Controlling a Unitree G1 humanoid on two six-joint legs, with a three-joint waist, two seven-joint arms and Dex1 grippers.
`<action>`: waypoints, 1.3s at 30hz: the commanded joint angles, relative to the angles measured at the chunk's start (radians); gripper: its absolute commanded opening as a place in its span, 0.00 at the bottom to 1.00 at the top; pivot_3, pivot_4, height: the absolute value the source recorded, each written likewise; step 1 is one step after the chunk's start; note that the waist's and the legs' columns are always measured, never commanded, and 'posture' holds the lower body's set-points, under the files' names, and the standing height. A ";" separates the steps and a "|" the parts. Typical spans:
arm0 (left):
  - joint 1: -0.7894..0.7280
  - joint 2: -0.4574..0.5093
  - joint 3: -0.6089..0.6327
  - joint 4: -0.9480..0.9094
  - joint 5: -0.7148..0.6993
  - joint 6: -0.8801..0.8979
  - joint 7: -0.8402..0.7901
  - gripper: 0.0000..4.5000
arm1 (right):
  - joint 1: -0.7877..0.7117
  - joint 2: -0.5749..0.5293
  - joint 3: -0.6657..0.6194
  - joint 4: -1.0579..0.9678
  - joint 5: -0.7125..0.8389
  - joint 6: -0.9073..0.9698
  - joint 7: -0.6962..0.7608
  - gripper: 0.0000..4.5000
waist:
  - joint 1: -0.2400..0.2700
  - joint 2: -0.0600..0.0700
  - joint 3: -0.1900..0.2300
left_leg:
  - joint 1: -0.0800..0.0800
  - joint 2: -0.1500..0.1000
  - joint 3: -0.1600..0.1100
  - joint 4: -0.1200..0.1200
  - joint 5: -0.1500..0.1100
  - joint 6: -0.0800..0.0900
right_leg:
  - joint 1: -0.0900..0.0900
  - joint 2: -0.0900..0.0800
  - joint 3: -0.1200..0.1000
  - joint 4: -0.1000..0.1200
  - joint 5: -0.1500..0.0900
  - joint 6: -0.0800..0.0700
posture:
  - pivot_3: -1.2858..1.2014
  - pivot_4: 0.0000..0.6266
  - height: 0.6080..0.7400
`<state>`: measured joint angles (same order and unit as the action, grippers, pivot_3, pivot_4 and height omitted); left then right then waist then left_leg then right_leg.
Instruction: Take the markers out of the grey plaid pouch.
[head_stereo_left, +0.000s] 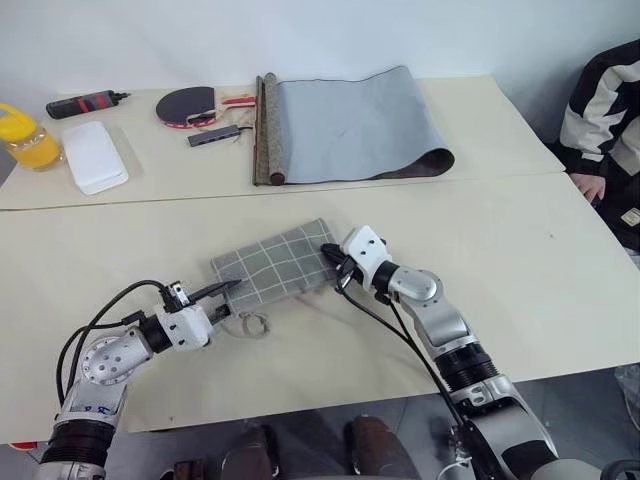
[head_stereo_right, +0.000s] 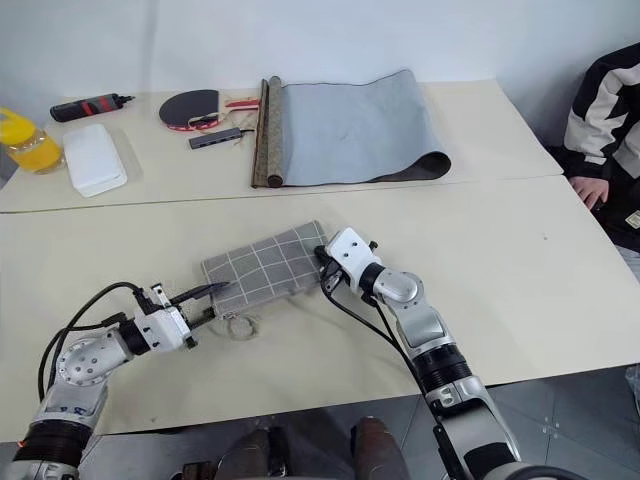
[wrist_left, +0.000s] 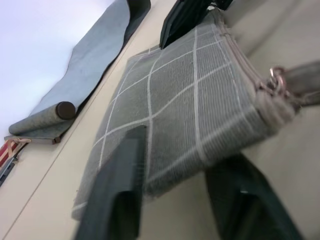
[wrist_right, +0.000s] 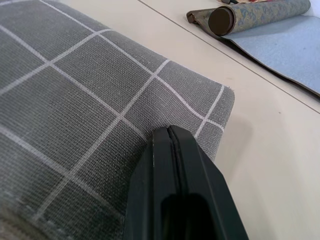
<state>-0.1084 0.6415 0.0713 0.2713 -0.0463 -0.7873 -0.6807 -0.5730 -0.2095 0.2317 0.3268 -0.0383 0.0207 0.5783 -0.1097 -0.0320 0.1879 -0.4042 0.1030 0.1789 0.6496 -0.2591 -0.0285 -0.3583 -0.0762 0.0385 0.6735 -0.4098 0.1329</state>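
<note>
The grey plaid pouch (head_stereo_left: 275, 265) lies flat on the near table, lengthwise between my two grippers. My left gripper (head_stereo_left: 225, 297) is at its left end, where the metal ring pull (head_stereo_left: 255, 323) hangs. In the left wrist view its fingers (wrist_left: 120, 185) close around that end of the pouch (wrist_left: 200, 100), one on top and one underneath. At the pouch's right end my right gripper (head_stereo_left: 330, 255) is shut, its tip resting on the fabric near the corner (wrist_right: 167, 132). The markers are hidden.
On the far table lie a half-rolled plain grey mat (head_stereo_left: 350, 125), a table-tennis paddle (head_stereo_left: 187, 105), a black-and-red tool (head_stereo_left: 85, 103), a white box (head_stereo_left: 95, 155), an orange bottle (head_stereo_left: 25, 140) and a small grey bar (head_stereo_left: 213, 136). A person's sleeve (head_stereo_left: 605, 110) is at the right edge.
</note>
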 joint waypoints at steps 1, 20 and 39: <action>0.020 0.007 -0.025 0.000 -0.015 -0.018 -0.022 0.01 | 0.017 -0.022 -0.006 -0.030 0.004 0.016 0.022 0.00 | 0.000 0.000 0.000 | 0.000 0.000 0.000 0.000 0.000 0.000 | 0.000 0.000 0.000 0.000 0.000 0.000 | 0.52 0.24 1.00; -0.142 -0.250 -0.146 -0.099 0.310 0.263 0.306 0.00 | 0.114 -0.205 -0.066 -0.669 0.605 0.719 0.302 0.75 | 0.080 0.000 -0.001 | -0.001 -0.002 -0.001 0.001 -0.002 0.004 | 0.003 -0.001 0.000 -0.006 0.001 -0.001 | 0.52 0.24 1.00; -0.147 -0.238 -0.176 -0.156 0.308 0.327 0.320 0.00 | 0.130 -0.072 -0.005 -0.502 0.450 0.611 0.165 0.15 | 0.082 0.000 -0.001 | -0.002 -0.001 0.002 0.000 -0.003 0.002 | 0.000 -0.001 -0.001 -0.009 0.001 -0.001 | 0.52 0.24 1.00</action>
<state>-0.2713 0.4032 -0.0868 0.1359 0.2607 -0.4618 -0.3613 -0.4433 -0.2820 0.2323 -0.1564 0.4137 0.6561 0.7427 -0.0280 -0.0319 0.1871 -0.4061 0.1023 0.1810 0.6493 -0.2619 -0.0260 -0.3580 -0.0773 0.0373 0.6640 -0.4084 0.1323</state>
